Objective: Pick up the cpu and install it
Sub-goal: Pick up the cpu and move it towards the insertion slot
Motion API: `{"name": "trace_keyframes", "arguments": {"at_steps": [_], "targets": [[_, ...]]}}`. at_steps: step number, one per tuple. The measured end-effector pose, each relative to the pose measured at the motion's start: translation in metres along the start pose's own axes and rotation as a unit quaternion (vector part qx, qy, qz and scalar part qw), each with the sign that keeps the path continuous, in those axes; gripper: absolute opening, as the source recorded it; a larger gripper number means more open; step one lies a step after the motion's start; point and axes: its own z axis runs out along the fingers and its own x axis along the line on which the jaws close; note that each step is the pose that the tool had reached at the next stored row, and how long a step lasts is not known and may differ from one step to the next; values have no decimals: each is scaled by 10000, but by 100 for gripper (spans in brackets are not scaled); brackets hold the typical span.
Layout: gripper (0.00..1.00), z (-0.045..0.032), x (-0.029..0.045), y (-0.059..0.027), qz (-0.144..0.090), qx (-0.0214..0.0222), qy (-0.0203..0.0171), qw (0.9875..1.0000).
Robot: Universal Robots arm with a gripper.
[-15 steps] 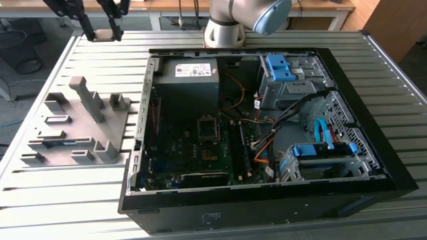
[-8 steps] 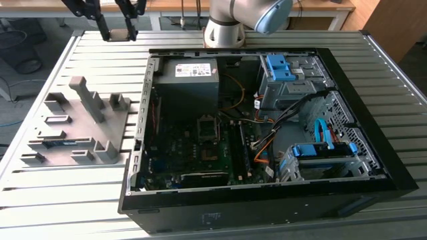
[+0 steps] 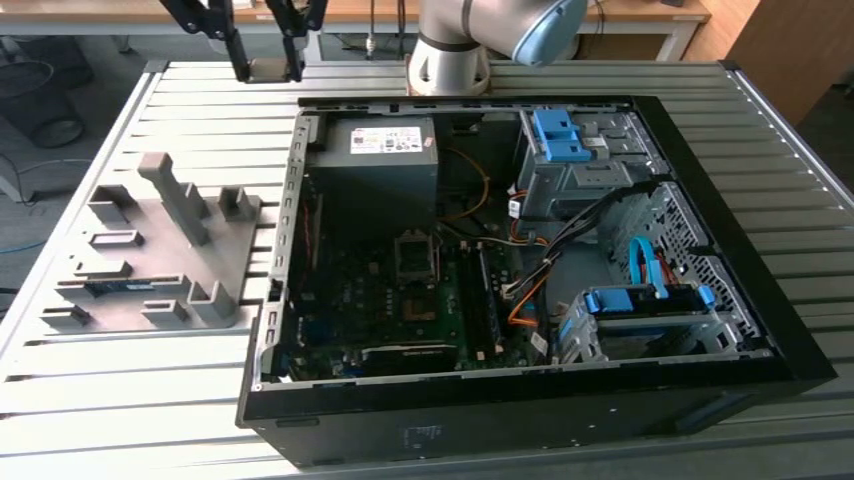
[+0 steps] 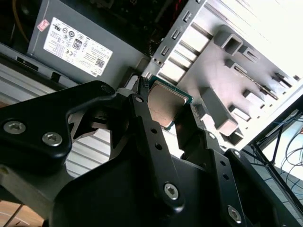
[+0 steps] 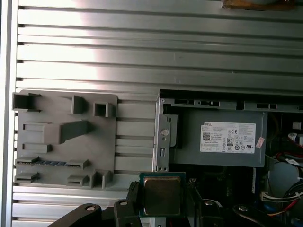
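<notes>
The cpu [image 5: 162, 195] is a square chip with a silvery lid and a green rim, and my gripper [image 5: 162, 197] is shut on it, one black finger on each side. The second wrist view shows the same cpu [image 4: 165, 101] pinched between the fingers [image 4: 147, 127]. In the exterior view my gripper [image 3: 271, 66] hangs high over the slatted table, behind the back corner of the open computer case [image 3: 534, 400] on the exterior view's left. The motherboard's socket [image 3: 416, 256] lies in the middle of the case, well away from the gripper.
A grey parts fixture [image 3: 160, 250] with pegs and slots sits on the table at the exterior view's left of the case, with a memory stick [image 3: 114, 287] in it. Inside the case are the power supply [image 3: 380, 155], blue-latched drive bays [image 3: 561, 140] and loose cables [image 3: 534, 280].
</notes>
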Motion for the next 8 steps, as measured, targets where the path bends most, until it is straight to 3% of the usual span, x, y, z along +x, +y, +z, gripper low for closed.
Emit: {"name": "trace_keyframes", "arguments": {"at_steps": [8], "targets": [[47,4,-266,-7,-1,-1,10,10000]]}}
